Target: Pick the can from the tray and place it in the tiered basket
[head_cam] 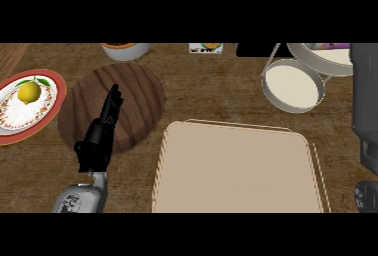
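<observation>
While cut off by the top edge, looks like the can (329, 46): pale, purple-marked, lying in the upper tier of the tiered basket (267, 84), though cannot tell for sure. Left hand (96, 142) above the round wooden board (140, 95), fingers (112, 102) straight, holding nothing. Beige tray (236, 170) just right of it on the surface. Lemon (29, 92) on a patterned plate (53, 106) far left. Right hand (366, 196) dark at the lower right edge, state not to be told.

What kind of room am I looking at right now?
Most likely a kitchen counter: a wooden top carrying a plate with a lemon, a round wooden board, a beige tray and a tiered basket.
</observation>
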{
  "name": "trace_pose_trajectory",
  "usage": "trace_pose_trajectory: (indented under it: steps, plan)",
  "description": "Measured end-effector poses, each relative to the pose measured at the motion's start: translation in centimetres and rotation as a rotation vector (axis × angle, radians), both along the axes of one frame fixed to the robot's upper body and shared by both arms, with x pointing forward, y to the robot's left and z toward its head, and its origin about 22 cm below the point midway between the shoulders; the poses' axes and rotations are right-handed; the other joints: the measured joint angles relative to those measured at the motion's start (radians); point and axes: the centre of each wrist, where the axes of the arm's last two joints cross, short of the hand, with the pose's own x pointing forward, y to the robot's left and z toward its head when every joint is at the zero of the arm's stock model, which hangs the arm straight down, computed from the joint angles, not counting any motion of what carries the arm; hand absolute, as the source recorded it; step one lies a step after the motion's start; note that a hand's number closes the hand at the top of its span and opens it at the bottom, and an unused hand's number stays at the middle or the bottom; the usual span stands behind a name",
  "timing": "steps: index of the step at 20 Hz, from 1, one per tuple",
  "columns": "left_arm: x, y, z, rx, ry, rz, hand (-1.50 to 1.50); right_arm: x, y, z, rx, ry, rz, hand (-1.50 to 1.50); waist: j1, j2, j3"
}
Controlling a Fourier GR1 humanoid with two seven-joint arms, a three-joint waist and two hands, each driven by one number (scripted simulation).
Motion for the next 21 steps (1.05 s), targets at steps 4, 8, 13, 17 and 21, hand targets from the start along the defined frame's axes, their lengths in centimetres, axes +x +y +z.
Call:
trace_pose_trajectory:
  steps: [4, 8, 13, 17, 21]
  plan:
    - [0.0, 0.1, 0.3, -0.001, 0.003, 0.006, 0.00, -0.9, -0.8, 0.5, 0.072, -0.167, -0.063, -1.50, -0.005, -0.003, 0.000]
    - [-0.3, 0.9, 0.3, 0.008, 0.012, 0.018, 0.00, -3.1, -3.7, 1.9, 0.122, -0.257, -0.172, -1.50, -0.019, -0.009, 0.000]
    - [-0.5, 0.9, 0.0, 0.001, 0.022, 0.039, 0.00, -7.6, -7.2, 2.4, 0.214, -0.361, -0.270, -1.50, -0.041, -0.015, 0.000]
    - [-0.5, 1.6, -0.3, 0.007, 0.023, 0.057, 0.00, -12.7, -10.0, 0.8, 0.275, -0.433, -0.296, -1.50, -0.056, -0.018, 0.000]
    - [-0.9, 2.2, -0.4, 0.004, 0.030, 0.065, 0.00, -18.8, -12.7, -0.9, 0.301, -0.463, -0.294, -1.50, -0.069, -0.021, 0.001]
